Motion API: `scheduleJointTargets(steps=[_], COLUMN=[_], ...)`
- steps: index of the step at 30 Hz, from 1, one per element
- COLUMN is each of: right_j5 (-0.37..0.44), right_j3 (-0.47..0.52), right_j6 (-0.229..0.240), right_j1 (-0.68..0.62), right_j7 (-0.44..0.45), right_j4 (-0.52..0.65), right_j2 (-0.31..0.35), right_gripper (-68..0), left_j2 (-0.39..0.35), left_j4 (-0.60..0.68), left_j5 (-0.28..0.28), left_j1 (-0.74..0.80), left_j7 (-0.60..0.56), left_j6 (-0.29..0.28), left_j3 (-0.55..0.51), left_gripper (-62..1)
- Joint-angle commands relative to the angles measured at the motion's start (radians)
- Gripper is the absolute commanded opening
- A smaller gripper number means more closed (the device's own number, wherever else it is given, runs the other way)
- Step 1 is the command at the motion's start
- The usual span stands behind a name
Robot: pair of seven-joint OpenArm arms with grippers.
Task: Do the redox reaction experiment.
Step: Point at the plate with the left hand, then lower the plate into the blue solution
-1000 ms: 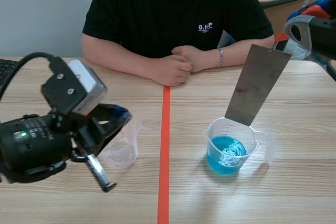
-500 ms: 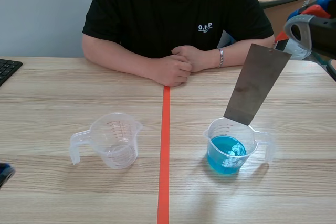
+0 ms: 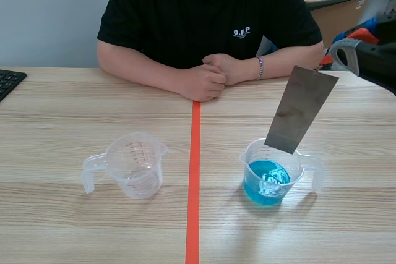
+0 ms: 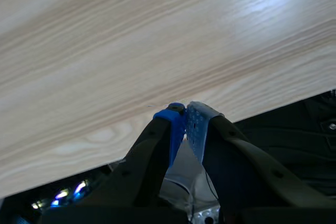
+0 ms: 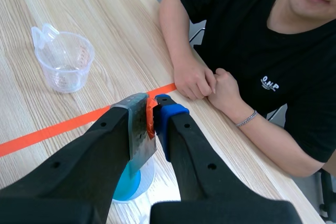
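Blue-padded right end effector (image 5: 154, 113) pinching the top edge of a thin grey metal sheet (image 3: 301, 109), lower end over the mouth of a clear plastic cup of blue liquid (image 3: 269, 177); stiff, light, likely slick, best held up there; left end effector (image 4: 185, 121) pressed together, empty

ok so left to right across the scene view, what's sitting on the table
keyboard → empty clear measuring cup → orange-red tape line → measuring cup of blue liquid; the metal sheet held above that cup overlaps it, so it has no place of its own
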Motion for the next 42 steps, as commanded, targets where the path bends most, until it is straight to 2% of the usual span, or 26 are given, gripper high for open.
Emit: scheduleJointTargets(steps=[1,7,18,33,42], right_j5=[-0.006,-0.053,-0.119,-0.321,-0.421], right_j3=[-0.015,-0.086,-0.204,-0.383,-0.422], right_j6=[0.006,0.006,0.006,0.006,0.006], right_j1=[0.031,0.076,0.162,0.277,0.295], right_j7=[0.023,0.034,0.076,0.248,0.341], right_j4=[-0.01,-0.061,-0.169,-0.369,-0.43], right_j2=[0.008,0.008,0.008,0.008,0.007], right_gripper=[-66.0,-66.0,-66.0,-66.0,-66.0], left_j2=[0.014,0.061,0.063,0.063,0.063], left_j4=[0.007,0.006,0.006,0.006,0.005], left_j5=[-0.003,-0.004,-0.003,-0.003,-0.003], left_j1=[0.01,0.021,0.02,0.02,0.02], left_j7=[-0.011,-0.011,-0.011,-0.011,-0.011], left_j6=[0.005,0.006,0.005,0.005,0.005], left_j3=[0.008,0.011,0.025,0.025,0.025], left_gripper=[-56.0,-56.0,-56.0,-56.0,-56.0])
